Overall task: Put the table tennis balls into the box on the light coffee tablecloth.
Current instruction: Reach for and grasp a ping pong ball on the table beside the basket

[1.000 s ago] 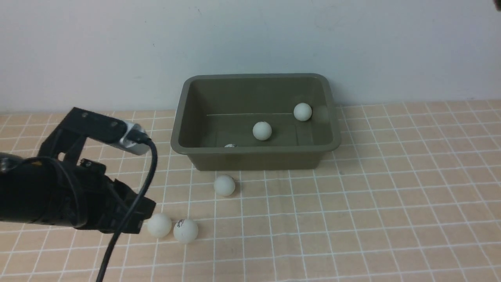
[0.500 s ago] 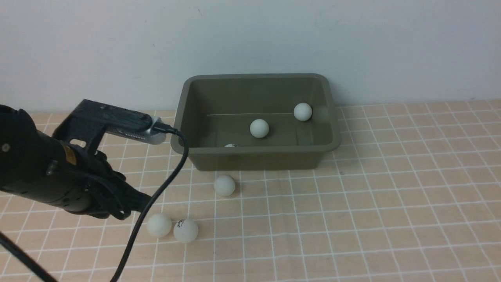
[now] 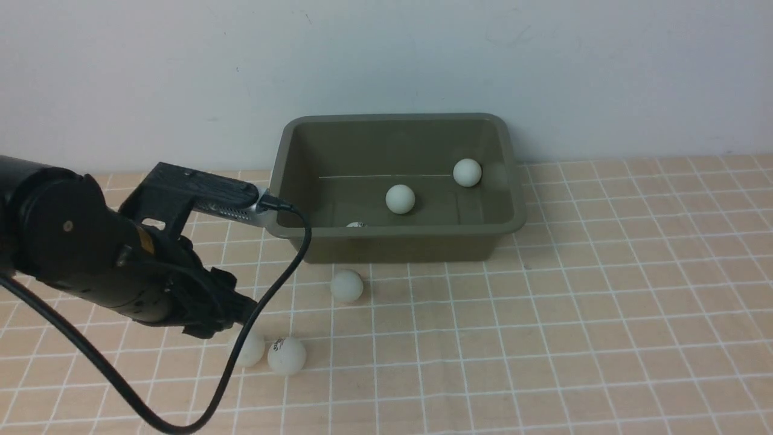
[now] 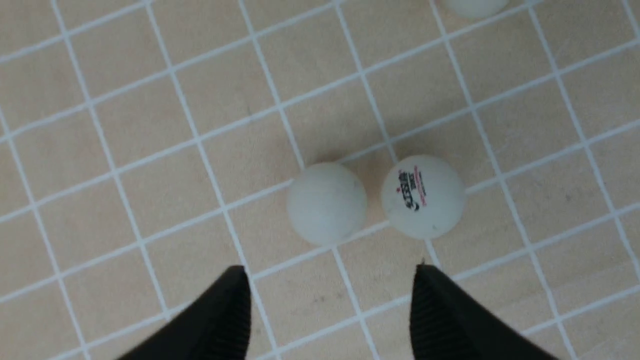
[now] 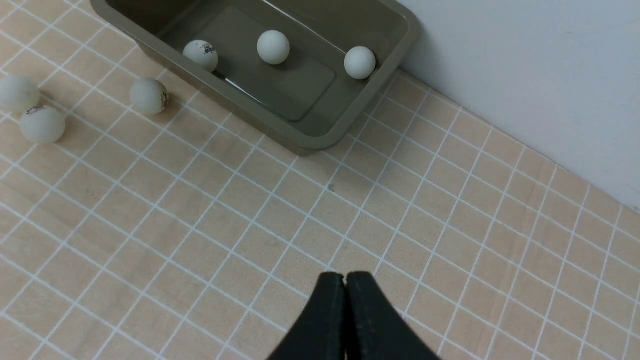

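The olive-green box (image 3: 392,232) stands on the light coffee tablecloth (image 3: 604,314) by the wall. Three white balls lie in it: one at the back right (image 3: 467,172), one in the middle (image 3: 400,198), one near the front wall, mostly hidden (image 3: 356,225). Three balls lie on the cloth: one in front of the box (image 3: 346,286), a plain one (image 3: 252,349) close beside a printed one (image 3: 287,355). My left gripper (image 4: 330,270) is open and empty above the pair, just short of the plain ball (image 4: 326,202) and printed ball (image 4: 423,195). My right gripper (image 5: 345,276) is shut and empty, out of the front view.
A pale wall runs right behind the box. The left arm's black cable (image 3: 266,290) hangs in a loop over the cloth in front of the box's left corner. The right wrist view shows the box (image 5: 280,127) and bare cloth right of it.
My left arm has moved right and forward, its gripper now over the pair of balls and partly covering the plain one. The middle ball in the box rolled slightly back and left, then settled.
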`<control>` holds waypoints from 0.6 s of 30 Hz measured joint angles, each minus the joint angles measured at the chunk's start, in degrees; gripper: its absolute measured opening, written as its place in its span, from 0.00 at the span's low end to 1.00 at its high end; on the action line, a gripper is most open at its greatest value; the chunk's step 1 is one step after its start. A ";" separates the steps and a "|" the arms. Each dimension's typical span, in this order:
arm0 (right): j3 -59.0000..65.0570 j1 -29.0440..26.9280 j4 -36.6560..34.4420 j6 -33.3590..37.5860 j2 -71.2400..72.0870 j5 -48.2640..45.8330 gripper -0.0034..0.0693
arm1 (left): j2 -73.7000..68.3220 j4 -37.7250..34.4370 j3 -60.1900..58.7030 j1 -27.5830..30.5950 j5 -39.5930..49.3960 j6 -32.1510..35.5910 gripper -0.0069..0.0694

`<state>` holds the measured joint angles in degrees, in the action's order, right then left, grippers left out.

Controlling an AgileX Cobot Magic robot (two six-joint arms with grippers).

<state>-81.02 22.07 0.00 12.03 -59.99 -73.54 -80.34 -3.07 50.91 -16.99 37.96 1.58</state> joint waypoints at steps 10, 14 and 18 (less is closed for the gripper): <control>0.00 0.00 0.00 0.00 0.00 0.00 0.02 | -8.58 -0.47 0.00 0.00 -5.95 0.28 0.72; 0.00 0.00 0.00 0.00 0.00 0.00 0.02 | -11.13 -0.73 0.00 0.00 -7.13 0.28 0.72; 0.00 0.00 0.00 0.00 0.00 0.00 0.02 | -12.95 -0.66 0.00 0.00 -7.57 0.28 0.72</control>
<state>-81.02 22.07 0.00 12.03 -59.99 -73.54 -93.30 -3.73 50.91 -16.99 30.39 1.86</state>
